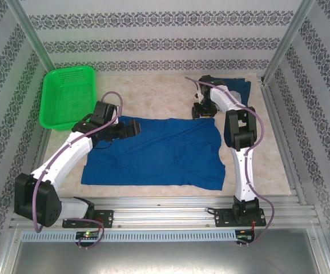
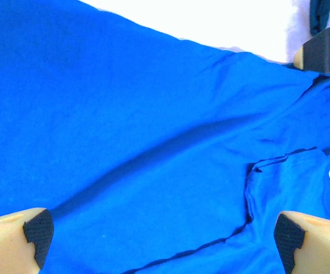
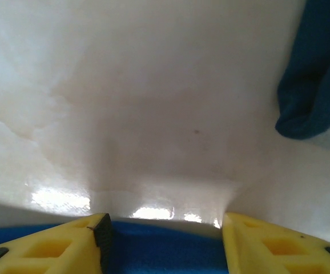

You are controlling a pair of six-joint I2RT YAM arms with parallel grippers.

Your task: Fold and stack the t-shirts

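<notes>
Top external view: one royal-blue t-shirt lies spread flat in the middle of the pale marbled tabletop, plain blue side up, with slight creases. A second t-shirt lies bunched at the far right corner, well apart from the first. A green mesh basket sits at the far left, tilted against the wall. The left tool hovers at the spread shirt's far-left edge, and the right tool sits at its far-right corner. From the left wrist, the left tool has its fingers spread wide with nothing between them, over blue cloth crossed by a dark seam. From the right wrist, the right tool has its yellow fingers parted, the spread shirt's edge showing between them without being pinched. The second t-shirt shows at the right of that view.
</notes>
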